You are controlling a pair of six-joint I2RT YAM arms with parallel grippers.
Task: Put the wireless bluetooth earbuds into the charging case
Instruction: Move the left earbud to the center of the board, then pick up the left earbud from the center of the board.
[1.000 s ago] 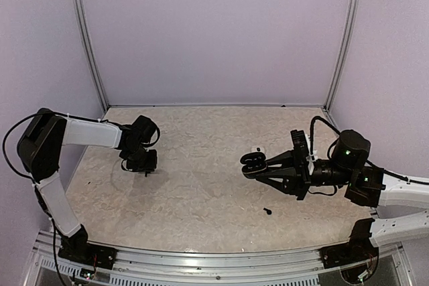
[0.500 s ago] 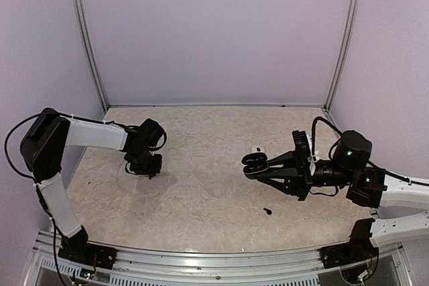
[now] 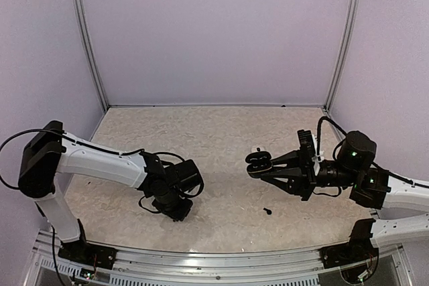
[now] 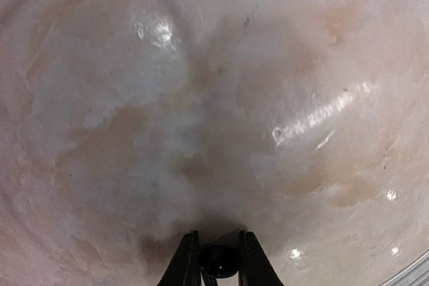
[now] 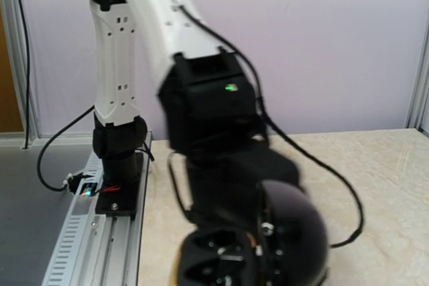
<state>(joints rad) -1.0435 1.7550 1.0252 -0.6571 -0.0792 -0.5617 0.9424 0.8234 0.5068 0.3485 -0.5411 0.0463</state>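
Note:
My right gripper (image 3: 263, 165) is shut on an open black charging case (image 3: 255, 160) and holds it above the table at centre right. In the right wrist view the case (image 5: 255, 249) fills the bottom, lid up at the right and sockets facing me; my own fingers are hidden there. My left gripper (image 3: 177, 210) is low over the table at front centre-left. In the left wrist view its fingers (image 4: 186, 262) are shut on a small black earbud (image 4: 219, 260). A second black earbud (image 3: 267, 211) lies on the table in front of the case.
A small white object (image 3: 257, 150) lies just behind the held case; I cannot tell whether it is a case or an earbud. The left arm (image 5: 208, 98) stands blurred in front of the right wrist camera. The aluminium rail (image 3: 221, 259) runs along the near edge.
My left arm has swung from the far left side to front centre-left, toward the right arm. My right gripper with the case has barely moved.

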